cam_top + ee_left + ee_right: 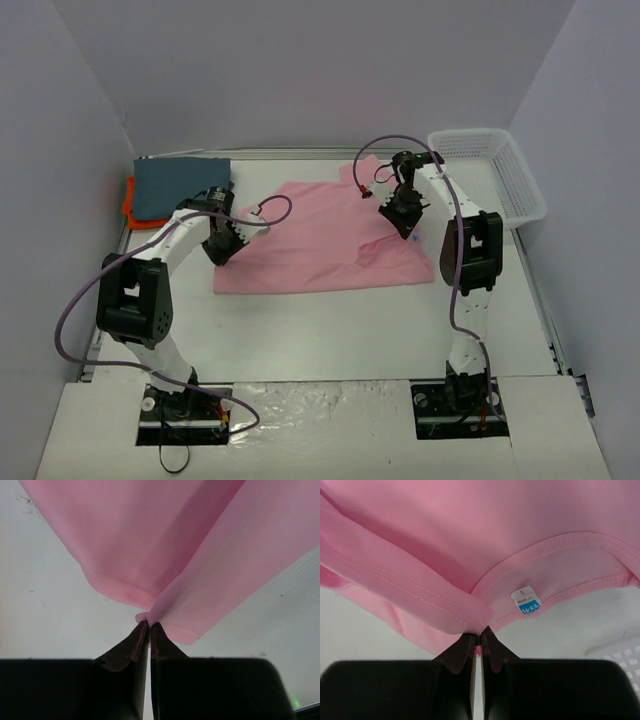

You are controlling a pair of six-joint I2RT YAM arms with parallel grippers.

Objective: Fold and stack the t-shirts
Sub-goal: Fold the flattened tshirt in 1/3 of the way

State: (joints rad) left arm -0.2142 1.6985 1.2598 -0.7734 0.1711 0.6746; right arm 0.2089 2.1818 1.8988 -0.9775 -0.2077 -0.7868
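Note:
A light pink t-shirt [320,240] lies spread across the middle of the table, partly doubled over. My left gripper [222,247] is shut on its left hem corner; the left wrist view shows the pink cloth [170,555] pinched between the closed fingertips [142,632]. My right gripper [403,213] is shut on the shirt's edge beside the collar. In the right wrist view the collar with its size label [526,601] sits just beyond the gripper [479,635]. A folded slate blue-grey t-shirt [180,185] rests on an orange one [131,203] at the back left.
A white mesh basket [495,172] stands at the back right corner. Grey walls close in the table on three sides. Purple cables loop off both arms.

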